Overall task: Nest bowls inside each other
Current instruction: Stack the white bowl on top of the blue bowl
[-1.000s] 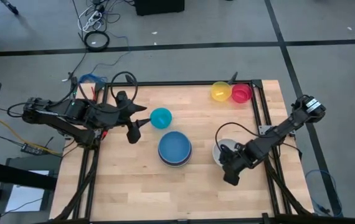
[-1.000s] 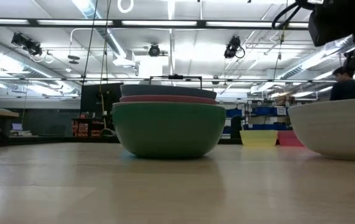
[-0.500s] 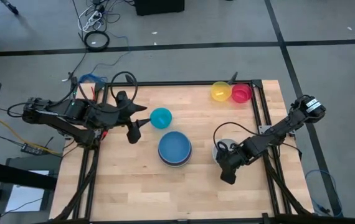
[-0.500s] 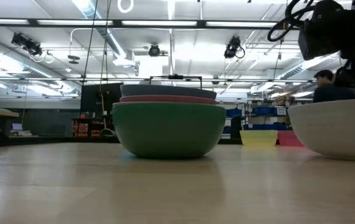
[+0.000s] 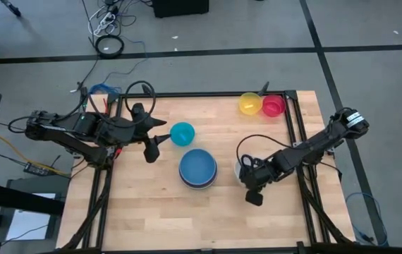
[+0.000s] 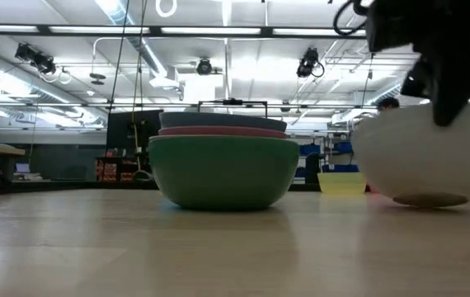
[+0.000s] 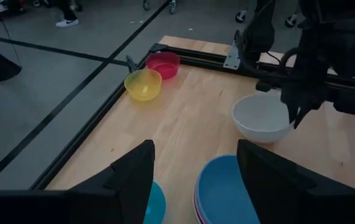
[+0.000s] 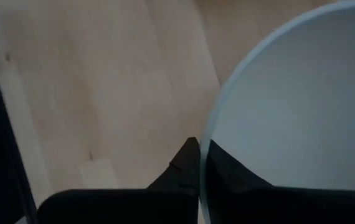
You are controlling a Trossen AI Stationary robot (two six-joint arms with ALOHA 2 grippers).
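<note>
1. High view: right gripper [image 5: 246, 178] covers most of the white bowl [image 5: 240, 171], right of the blue bowl [image 5: 198, 167].
2. Low view: the white bowl's bottom looks lifted.
3. Left wrist: left gripper [image 7: 195, 168] spread wide, empty.
4. Right wrist: fingers [image 8: 187, 163] pinch the rim.

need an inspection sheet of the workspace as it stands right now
surface: wooden table in a black frame, bare around the bowls
job's things: green bowl holds a pink and a blue bowl; cyan bowl alone beside that stack; yellow bowl and red bowl side by side at the far edge; white bowl tilted off the table on one side
clutter: nothing seen
grippers: right tool shut on the white bowl's rim; left tool open, near the cyan bowl, holding nothing
cables: loose cables on the floor beyond the table
surroundings: grey floor with dark tape lines; workshop hall behind
</note>
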